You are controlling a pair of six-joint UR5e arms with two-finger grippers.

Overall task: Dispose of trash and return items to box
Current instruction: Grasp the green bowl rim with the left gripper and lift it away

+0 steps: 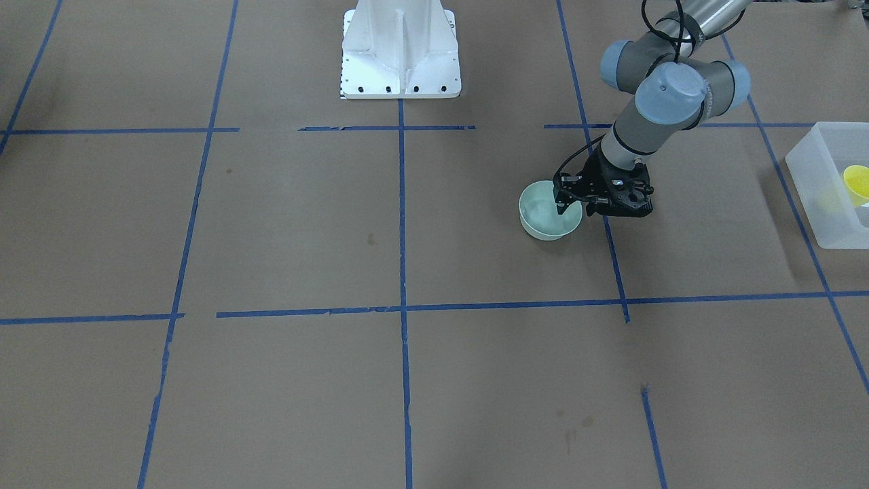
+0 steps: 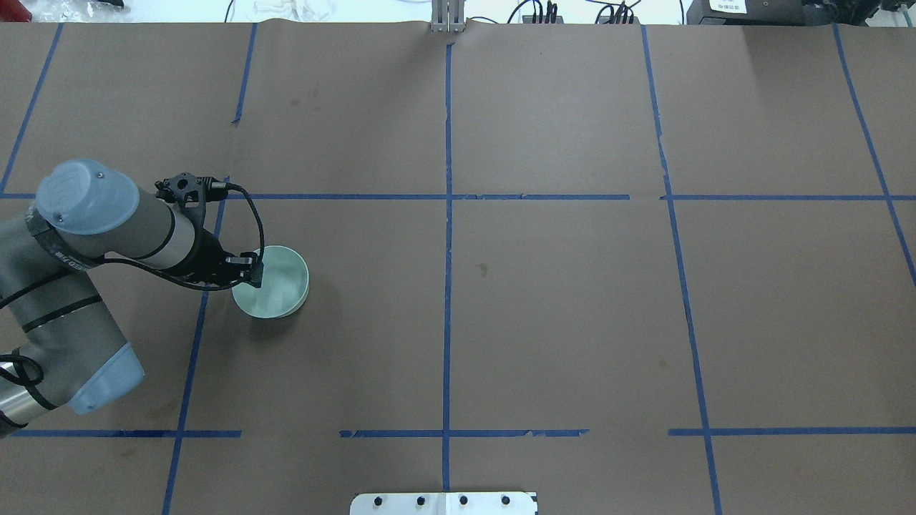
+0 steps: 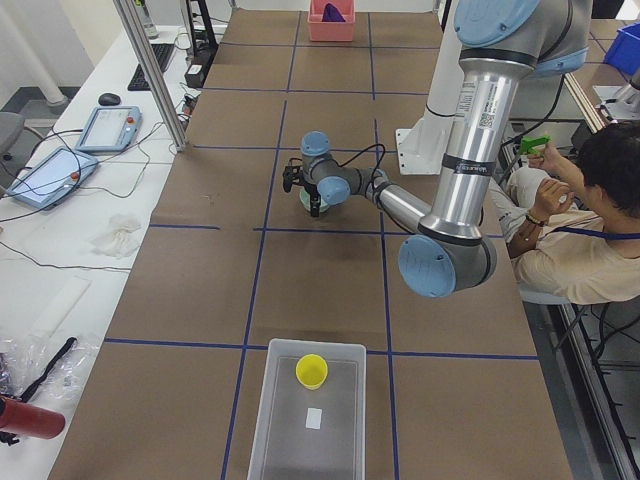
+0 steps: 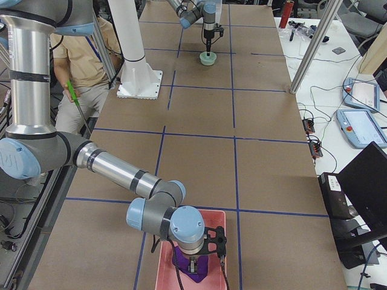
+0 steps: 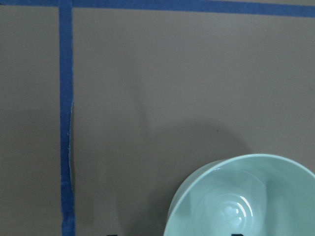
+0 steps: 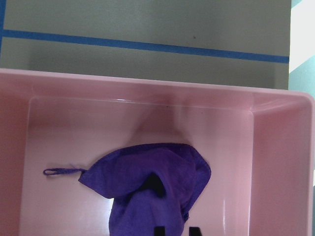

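We find the pale green bowl [image 1: 543, 223] on the table [image 1: 305, 224], well apart from the box [image 1: 811, 197]. The left gripper [image 1: 574, 208] stands spread astride its rim. We judge it rigid, slick, breakable; pinch the rim wall squarely.

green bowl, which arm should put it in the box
Left. The left gripper has its jaws astride the bowl rim, with the box on its side. The right gripper hangs over the distant pink bin.
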